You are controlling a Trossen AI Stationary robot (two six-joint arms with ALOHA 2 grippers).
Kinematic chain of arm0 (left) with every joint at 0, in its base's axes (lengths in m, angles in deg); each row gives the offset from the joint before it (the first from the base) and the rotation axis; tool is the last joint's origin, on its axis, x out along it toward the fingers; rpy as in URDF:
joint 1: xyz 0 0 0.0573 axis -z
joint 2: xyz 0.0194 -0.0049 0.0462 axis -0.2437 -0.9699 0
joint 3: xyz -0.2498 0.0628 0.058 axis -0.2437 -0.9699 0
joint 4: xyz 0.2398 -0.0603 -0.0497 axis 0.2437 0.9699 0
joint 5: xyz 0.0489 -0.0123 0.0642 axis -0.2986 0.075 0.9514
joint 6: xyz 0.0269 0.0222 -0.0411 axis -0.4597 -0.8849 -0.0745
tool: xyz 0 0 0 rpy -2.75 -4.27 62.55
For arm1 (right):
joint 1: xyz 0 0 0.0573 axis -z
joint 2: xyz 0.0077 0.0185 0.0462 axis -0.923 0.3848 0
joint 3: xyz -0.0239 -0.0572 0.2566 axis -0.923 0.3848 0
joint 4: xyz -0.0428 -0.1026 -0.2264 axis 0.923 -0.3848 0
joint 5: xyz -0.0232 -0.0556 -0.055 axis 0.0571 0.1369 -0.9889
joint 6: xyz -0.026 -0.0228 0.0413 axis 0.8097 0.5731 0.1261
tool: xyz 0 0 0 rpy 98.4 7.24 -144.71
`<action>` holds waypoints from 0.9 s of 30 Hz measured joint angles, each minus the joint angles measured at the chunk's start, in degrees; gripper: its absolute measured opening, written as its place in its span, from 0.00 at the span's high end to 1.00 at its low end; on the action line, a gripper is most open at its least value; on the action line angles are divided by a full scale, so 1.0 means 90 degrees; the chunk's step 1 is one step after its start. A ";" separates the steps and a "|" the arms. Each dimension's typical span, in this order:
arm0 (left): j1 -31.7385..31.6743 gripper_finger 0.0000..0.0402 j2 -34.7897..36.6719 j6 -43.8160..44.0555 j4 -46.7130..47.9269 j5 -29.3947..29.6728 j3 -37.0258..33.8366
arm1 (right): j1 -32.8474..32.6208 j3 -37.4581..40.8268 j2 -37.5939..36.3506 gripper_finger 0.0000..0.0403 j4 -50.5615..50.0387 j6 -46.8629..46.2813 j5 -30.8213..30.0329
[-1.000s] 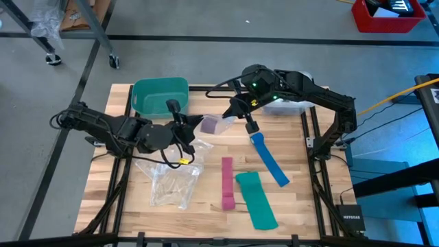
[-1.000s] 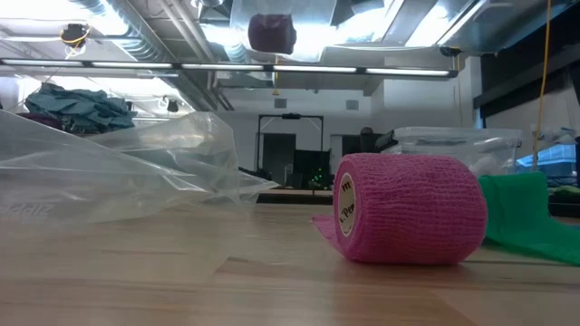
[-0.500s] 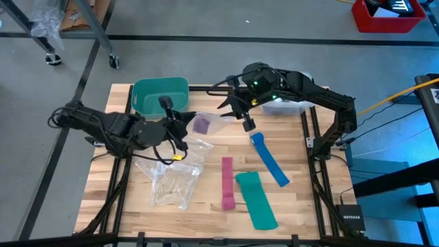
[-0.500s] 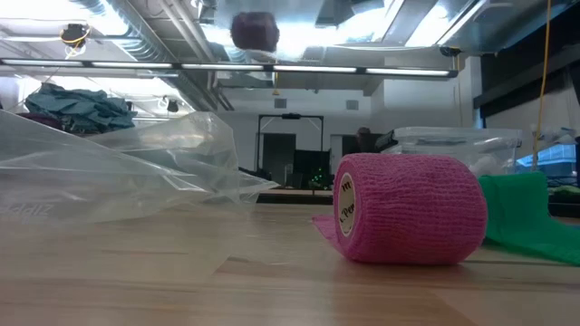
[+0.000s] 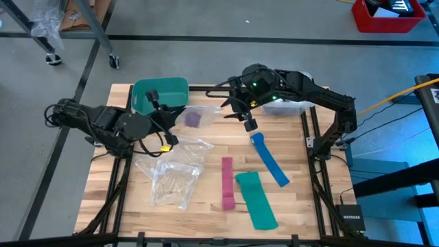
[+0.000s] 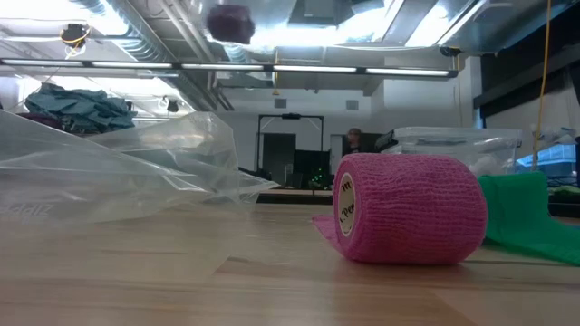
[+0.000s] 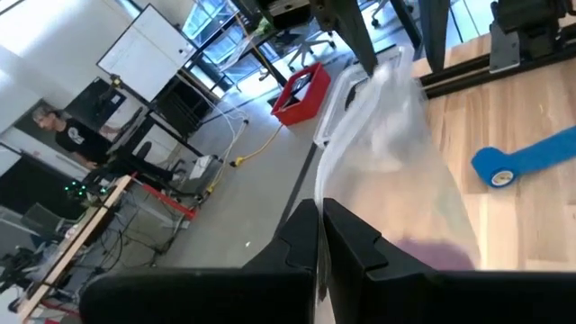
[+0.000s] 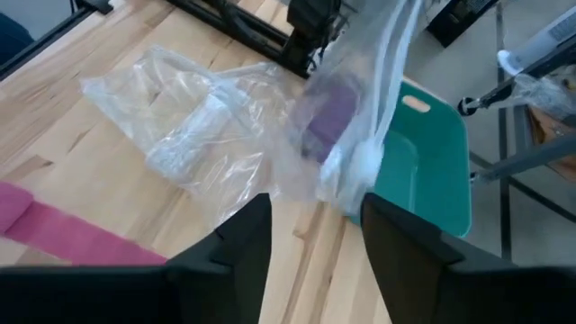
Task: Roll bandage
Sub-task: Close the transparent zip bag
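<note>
The bandage [image 5: 194, 119] is a small purple roll inside a clear plastic bag [image 5: 202, 115], held up over the table's far left, beside the green bin [image 5: 160, 95]. The low view shows the bandage [image 6: 229, 20] high above the tabletop. My left gripper [image 5: 175, 118] is shut on the bag. In its wrist view the bag [image 7: 396, 153] stretches ahead of the fingers, with the purple bandage [image 7: 432, 254] inside. My right gripper [image 5: 239, 113] stands open just right of the bag. In its wrist view the bag's bunched end [image 8: 358, 166] lies ahead of its parted fingers. My left gripper pinches the clear bag's near end [image 7: 335, 200] between its two shut fingers, coming roughly level from the table's left. The bag is lifted clear of the table, with the bandage roll lying inside it a little beyond the fingertips.
A blue strip [image 5: 269, 159], a pink strip [image 5: 227, 182] ending in a pink roll [image 6: 408, 220] and a green strip [image 5: 255, 199] lie on the near right half. Crumpled clear bags [image 5: 171, 171] lie left of them. A clear tub [image 5: 291, 104] stands at the far right.
My right gripper has opened and let go of the bag, staying near the table's far middle. My left gripper, still shut on the bag, has drawn back toward the table's left, carrying the bag and the bandage toward the green bin, clear of the table.
</note>
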 joint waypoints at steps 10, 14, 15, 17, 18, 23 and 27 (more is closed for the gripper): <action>0.0000 1.00 -0.0012 0.0137 0.0012 -0.0002 0.0000 | 0.0000 0.0000 0.0000 0.57 0.0148 -0.0163 0.0029; 0.0000 1.00 -0.0015 0.0134 0.0013 -0.0002 0.0000 | 0.0000 0.0000 0.0002 0.58 0.0148 -0.0239 0.0029; 0.0000 1.00 -0.0015 0.0134 0.0013 -0.0002 0.0000 | 0.0000 0.0000 0.0002 0.59 0.0150 -0.0239 0.0029; 0.0000 1.00 -0.0015 0.0130 0.0013 -0.0002 0.0000 | 0.0000 0.0000 0.0002 0.62 0.0150 -0.0241 0.0029; 0.0000 1.00 -0.0015 0.0135 0.0013 -0.0003 0.0000 | 0.0000 0.0000 0.0002 0.65 0.0150 -0.0241 0.0029; 0.0000 1.00 -0.0019 0.0164 0.0011 -0.0050 0.0000 | 0.0000 0.0000 0.0002 0.78 0.0165 -0.0239 0.0029; 0.0000 1.00 -0.0019 0.0173 0.0013 -0.0164 0.0000 | 0.0000 0.0000 0.0002 0.85 0.0275 -0.0239 0.0027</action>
